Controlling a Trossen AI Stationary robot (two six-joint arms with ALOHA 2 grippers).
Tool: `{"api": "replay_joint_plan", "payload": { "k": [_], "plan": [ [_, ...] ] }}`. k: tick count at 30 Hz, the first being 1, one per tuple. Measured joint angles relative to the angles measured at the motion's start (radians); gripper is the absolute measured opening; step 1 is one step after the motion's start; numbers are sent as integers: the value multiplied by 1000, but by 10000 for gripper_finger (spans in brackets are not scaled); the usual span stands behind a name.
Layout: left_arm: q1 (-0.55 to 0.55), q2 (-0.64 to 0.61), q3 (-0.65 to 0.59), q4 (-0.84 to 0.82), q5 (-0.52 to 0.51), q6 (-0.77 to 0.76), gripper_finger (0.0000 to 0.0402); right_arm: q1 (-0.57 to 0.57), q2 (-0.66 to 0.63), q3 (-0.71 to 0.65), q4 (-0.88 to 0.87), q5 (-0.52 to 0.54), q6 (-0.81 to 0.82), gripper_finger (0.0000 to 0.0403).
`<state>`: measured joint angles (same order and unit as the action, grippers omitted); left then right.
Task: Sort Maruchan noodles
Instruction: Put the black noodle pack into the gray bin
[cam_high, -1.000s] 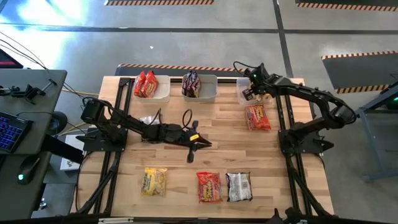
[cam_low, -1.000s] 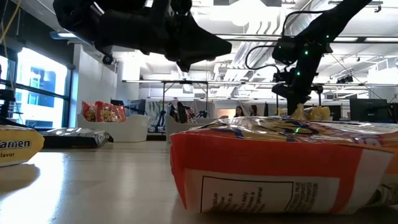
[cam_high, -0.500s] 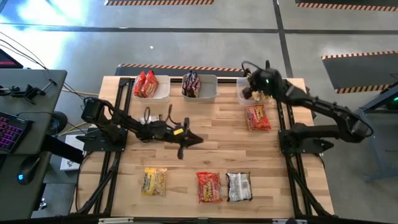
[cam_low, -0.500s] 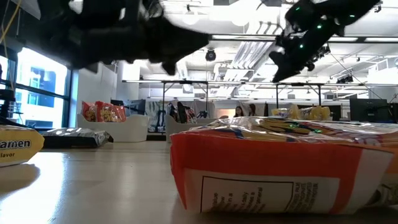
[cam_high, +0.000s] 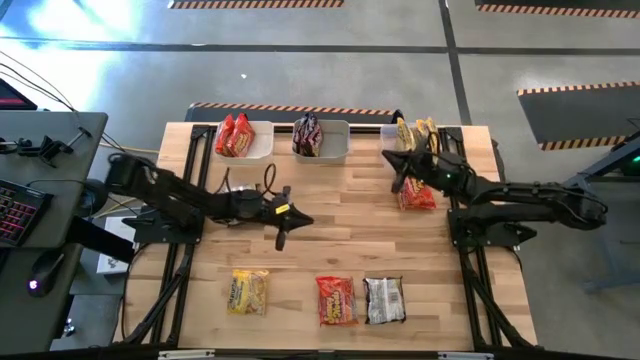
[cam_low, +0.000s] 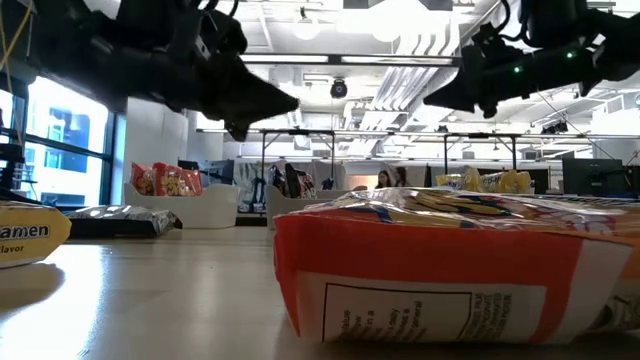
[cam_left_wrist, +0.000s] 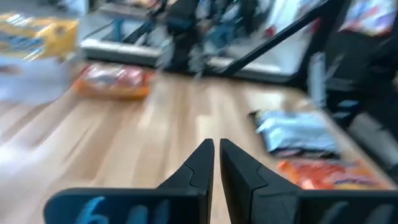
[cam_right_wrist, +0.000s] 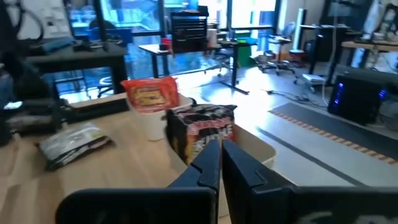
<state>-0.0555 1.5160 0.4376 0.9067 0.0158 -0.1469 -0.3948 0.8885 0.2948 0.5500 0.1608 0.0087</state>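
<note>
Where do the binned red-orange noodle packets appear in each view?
High view: red-orange packets at back left.
Low view: packets far off, left.
Left wrist view: not in it.
Right wrist view: packets left of centre.
Shared landmark: dark packets beside them.

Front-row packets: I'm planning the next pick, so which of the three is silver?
The silver packet, the rightmost of the row; the middle one is red and the left one yellow.

Surface materials and finish
Table (cam_high: 340, 215): pale, smooth wood planks. Noodle packets (cam_high: 336, 299): glossy, crinkled plastic film. Bins (cam_high: 335, 143): pale matt plastic.
</note>
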Motion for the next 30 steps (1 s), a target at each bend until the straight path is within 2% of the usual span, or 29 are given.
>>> {"api": "replay_joint_plan", "payload": {
  "k": [5,10,14,20,25,30],
  "plan": [
    [-40,-158,1,-348,-158,-8,37,46,0,0,1,-22,-17,0],
    [-112,-285,39,-754,-287,-129,65,64,0,0,7,-24,-72,0],
    [-191,-311,98,-1055,-367,-225,87,64,0,0,26,-24,-89,0],
    [-274,-302,186,-1449,-413,-430,115,64,0,0,39,-23,-106,0],
    [-308,-302,213,-1683,-453,-581,132,64,0,0,43,-12,-101,1],
    [-309,-279,214,-1757,-444,-626,145,64,0,0,39,-12,-97,1]
  ]
}}
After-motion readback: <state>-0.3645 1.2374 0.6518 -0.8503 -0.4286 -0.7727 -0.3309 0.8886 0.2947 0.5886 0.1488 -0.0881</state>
